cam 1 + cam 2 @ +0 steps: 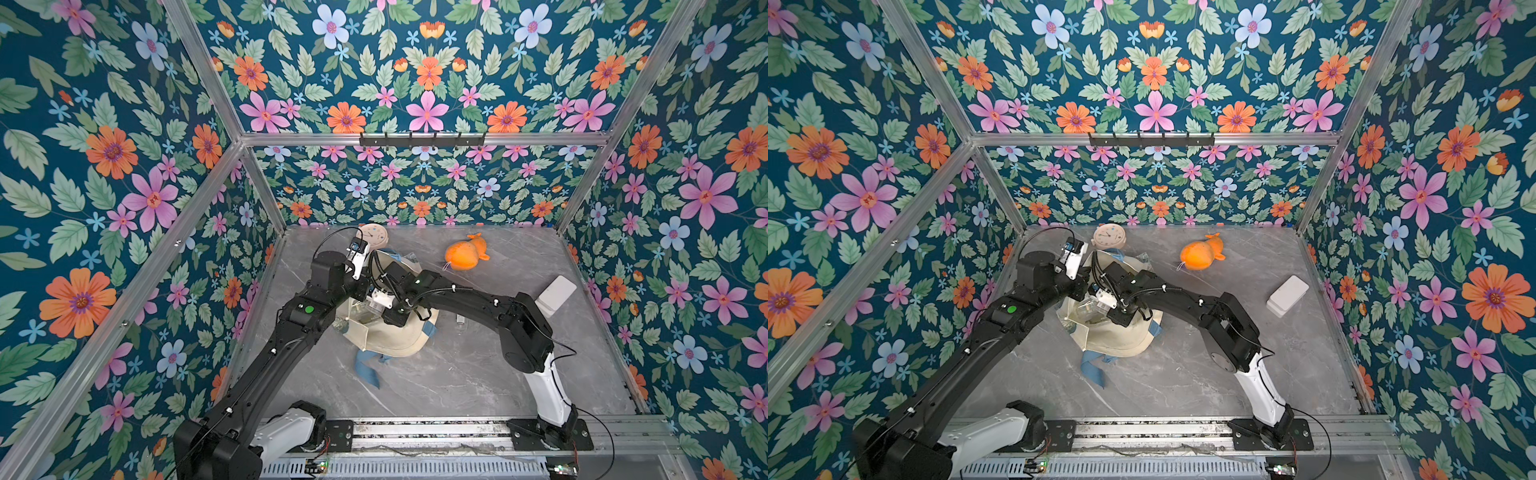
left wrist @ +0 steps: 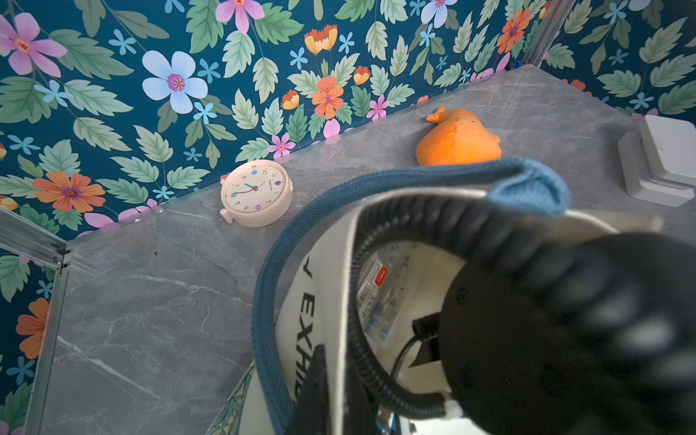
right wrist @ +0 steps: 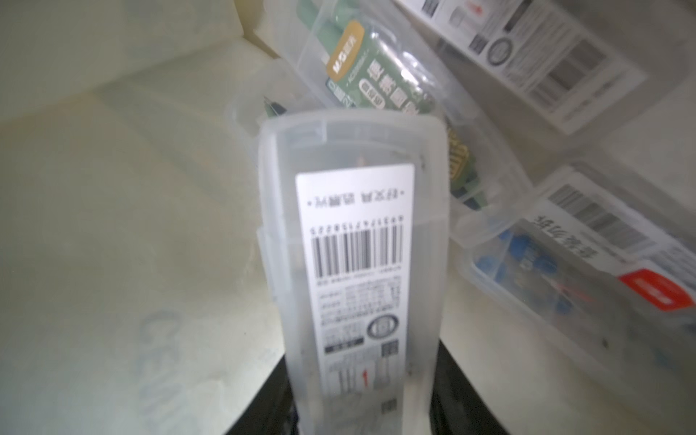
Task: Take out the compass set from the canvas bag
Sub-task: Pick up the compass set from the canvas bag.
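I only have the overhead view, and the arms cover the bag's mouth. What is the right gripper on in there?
Observer: In the right wrist view a clear plastic case with a barcode label lies between the fingers of the right gripper; whether they pinch it, I cannot tell.
Operator: Anything else inside?
Observer: Three more clear cases: a case with a green insert, a case with blue contents, a case with a printed label.
Operator: And the other arm?
Observer: The left gripper is shut, apparently on the rim of the canvas bag beside the blue strap.
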Controlling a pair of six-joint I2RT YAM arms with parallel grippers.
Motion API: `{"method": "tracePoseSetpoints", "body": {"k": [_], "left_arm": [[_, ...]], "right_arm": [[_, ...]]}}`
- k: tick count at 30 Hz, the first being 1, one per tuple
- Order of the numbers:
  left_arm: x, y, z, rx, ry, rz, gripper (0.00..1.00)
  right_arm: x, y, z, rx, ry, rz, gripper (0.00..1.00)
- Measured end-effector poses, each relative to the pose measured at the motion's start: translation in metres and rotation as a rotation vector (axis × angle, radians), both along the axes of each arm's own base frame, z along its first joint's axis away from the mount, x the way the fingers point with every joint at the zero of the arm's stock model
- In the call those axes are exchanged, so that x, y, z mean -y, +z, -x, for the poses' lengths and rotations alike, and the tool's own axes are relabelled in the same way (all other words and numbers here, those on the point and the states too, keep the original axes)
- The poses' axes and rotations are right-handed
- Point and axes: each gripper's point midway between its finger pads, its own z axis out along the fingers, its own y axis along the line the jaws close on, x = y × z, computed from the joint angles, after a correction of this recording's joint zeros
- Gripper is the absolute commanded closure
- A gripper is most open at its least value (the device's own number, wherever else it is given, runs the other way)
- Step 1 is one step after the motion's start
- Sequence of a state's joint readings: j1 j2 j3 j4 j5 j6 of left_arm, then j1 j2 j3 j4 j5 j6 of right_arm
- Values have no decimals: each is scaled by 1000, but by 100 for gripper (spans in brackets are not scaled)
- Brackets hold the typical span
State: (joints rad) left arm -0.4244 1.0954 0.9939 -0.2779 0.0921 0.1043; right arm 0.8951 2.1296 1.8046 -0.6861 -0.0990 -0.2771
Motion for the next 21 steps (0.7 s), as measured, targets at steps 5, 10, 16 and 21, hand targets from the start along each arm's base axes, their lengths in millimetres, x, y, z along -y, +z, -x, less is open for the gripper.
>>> {"method": "tracePoseSetpoints", "body": {"k": [5, 10, 16, 21], "left_arm": [[-1, -3, 1, -9, 3, -6, 100], [-1, -4, 1, -11, 4, -8, 100], [-2, -5, -1, -11, 14, -14, 100], [-3, -6, -2, -8, 20, -15, 100]], "right_arm": [[8, 18, 5, -5, -38, -13, 61], [24, 28, 19, -26, -68, -4, 61], [37, 56, 50, -32, -71, -46, 62], [57, 87, 73, -33, -103, -88, 63]]}}
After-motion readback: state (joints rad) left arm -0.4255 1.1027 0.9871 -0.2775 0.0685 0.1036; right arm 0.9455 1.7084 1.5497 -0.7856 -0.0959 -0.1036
